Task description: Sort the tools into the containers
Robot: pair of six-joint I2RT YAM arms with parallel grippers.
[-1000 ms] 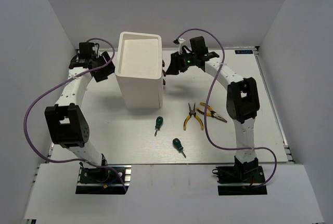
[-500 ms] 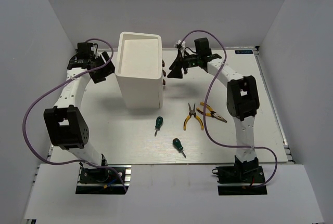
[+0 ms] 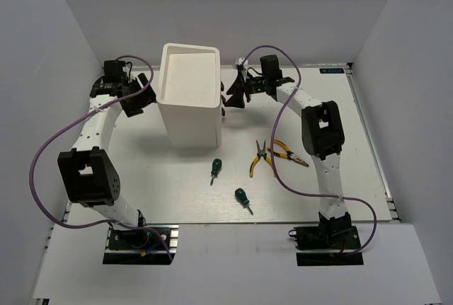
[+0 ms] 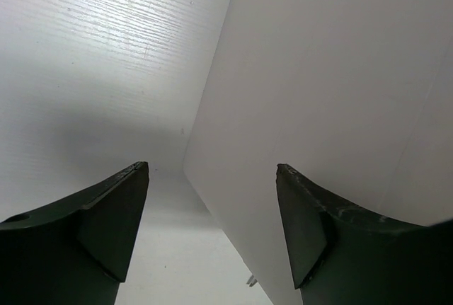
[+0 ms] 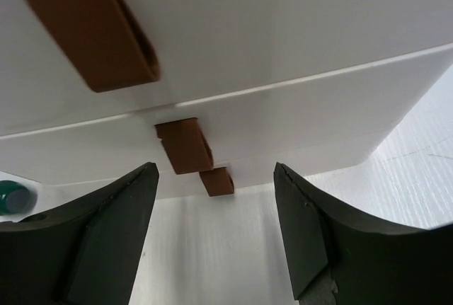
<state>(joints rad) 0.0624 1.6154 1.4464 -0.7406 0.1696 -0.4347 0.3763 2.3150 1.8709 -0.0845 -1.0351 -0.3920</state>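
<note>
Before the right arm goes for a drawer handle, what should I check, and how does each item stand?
1. The right jaws open, empty: ok.
2. Middle handle ahead of the right jaws: ok.
3. The left jaws open, empty, beside cabinet: ok.
4. The left jaws touching the cabinet wall: cannot tell.
5. Any drawer open for tools: not ok, all look shut.
6. Pliers and green screwdrivers lie loose in the open: ok.

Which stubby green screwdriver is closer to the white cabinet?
The left screwdriver, lying just in front of the cabinet; the other screwdriver sits farther toward the near edge, to its right.
</note>
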